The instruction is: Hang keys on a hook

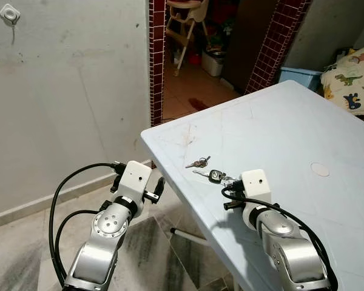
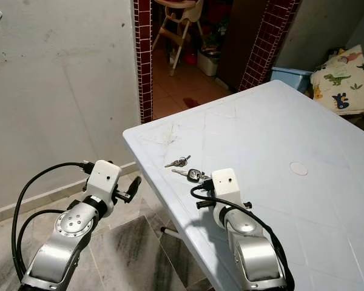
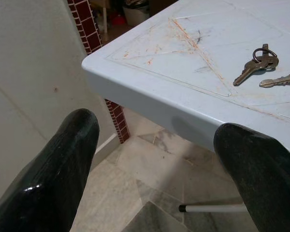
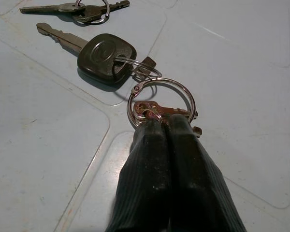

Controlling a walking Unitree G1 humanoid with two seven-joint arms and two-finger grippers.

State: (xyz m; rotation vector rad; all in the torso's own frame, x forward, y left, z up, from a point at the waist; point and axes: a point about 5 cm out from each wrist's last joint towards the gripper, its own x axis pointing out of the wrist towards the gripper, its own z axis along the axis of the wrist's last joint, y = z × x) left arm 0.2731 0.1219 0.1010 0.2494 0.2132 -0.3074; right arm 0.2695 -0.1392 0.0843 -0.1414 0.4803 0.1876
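Keys: the bunch (image 4: 135, 72), a black-headed key on its own small ring beside a big split ring with smaller keys, lies on the near left part of the pale blue table (image 1: 303, 127), close to its left edge.
Right gripper: the right gripper (image 4: 164, 126) rests low on the table, fingers pressed together on the ring's near side, pinching a small brass key there.
Left gripper: the left gripper (image 3: 159, 159) hangs left of the table edge above the floor, fingers spread wide, holding nothing.
Handling: light, stiff metal, likely slippery and loose-jointed; the keys should dangle and swing once raised. The big ring looks the best hold, and it must stay open to slip over the hook.
Second keys: a smaller pair of keys (image 1: 199, 162) lies just beyond the bunch, apart from it.
Hook: a small white hook (image 1: 10, 13) sits high on the grey wall, far left, well apart from the table.
In the way: the table corner stands between the right arm and the wall; a doorway with a high chair (image 1: 185, 24) lies farther off.
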